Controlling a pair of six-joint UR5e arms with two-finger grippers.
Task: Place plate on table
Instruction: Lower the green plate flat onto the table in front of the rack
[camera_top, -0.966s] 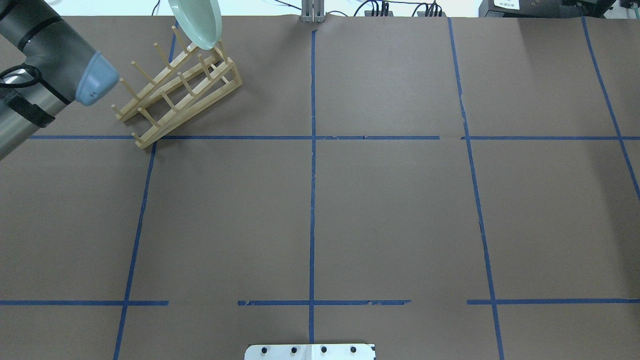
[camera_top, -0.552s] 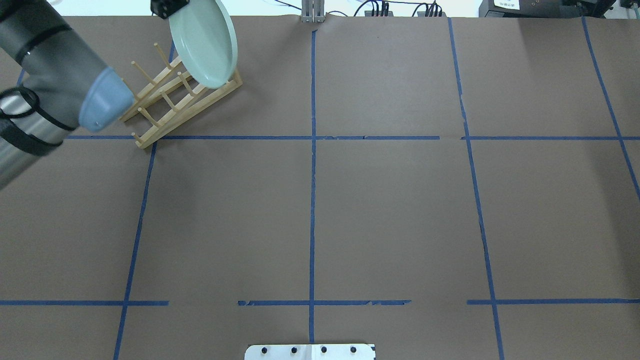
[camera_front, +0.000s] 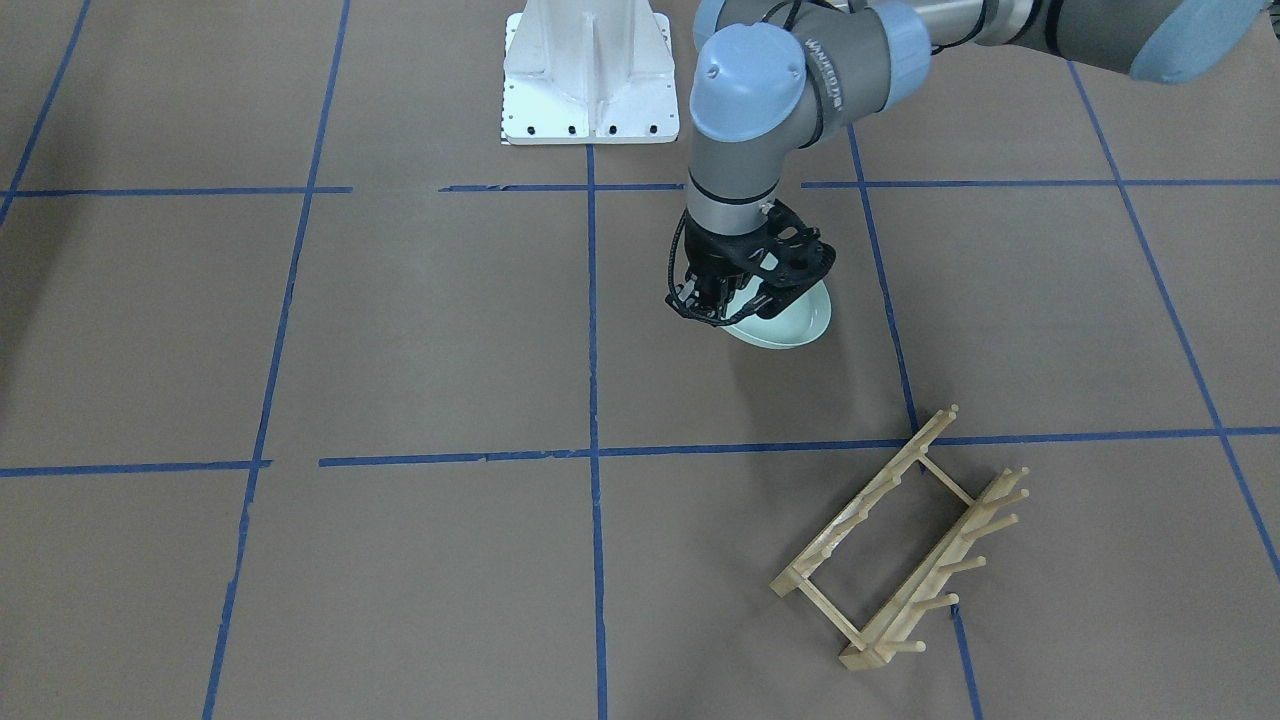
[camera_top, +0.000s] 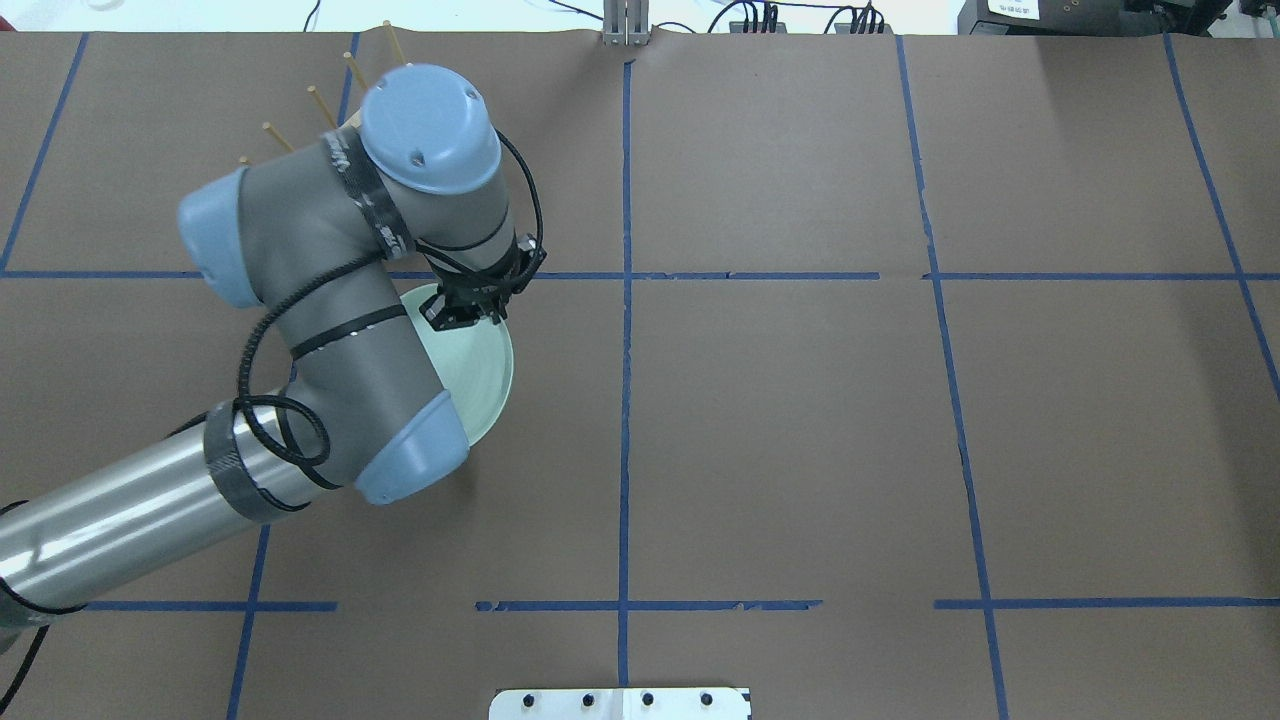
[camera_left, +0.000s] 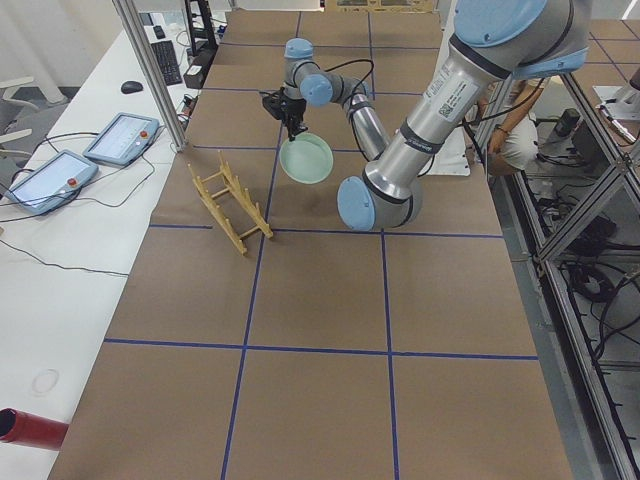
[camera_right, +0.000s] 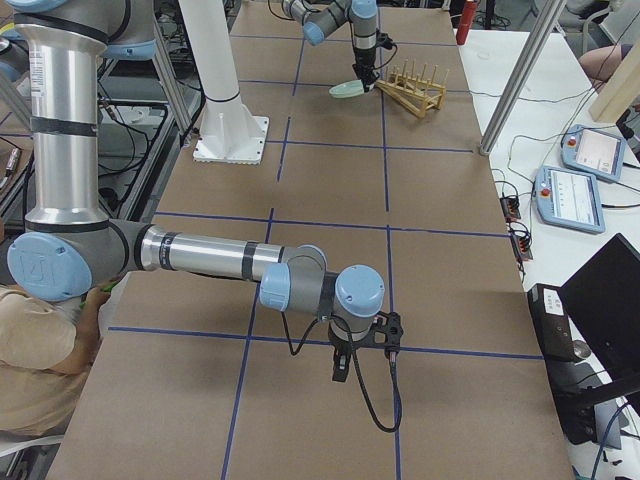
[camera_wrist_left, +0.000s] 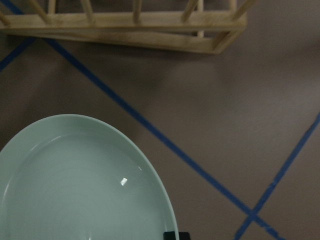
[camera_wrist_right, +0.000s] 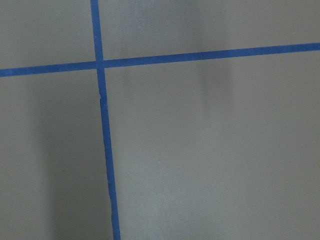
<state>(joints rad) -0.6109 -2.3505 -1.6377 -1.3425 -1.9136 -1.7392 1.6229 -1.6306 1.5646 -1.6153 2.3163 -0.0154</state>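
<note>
clearly the left end effector (camera_front: 722, 304) pinches the plate (camera_front: 798, 322) at its rim

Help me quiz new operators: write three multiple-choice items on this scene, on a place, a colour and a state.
1. Where is the plate relative to the wooden rack? A) standing in it B) apart, on the robot's side C) under it
2. What colour is the plate? A) red B) white C) pale green
3. The left tool is A) shut on the plate's rim B) open, empty C) out of view
Key: 1 B, the rack stands empty; 2 C, a mint-green glaze shows; 3 A, it pinches the rim.
</note>
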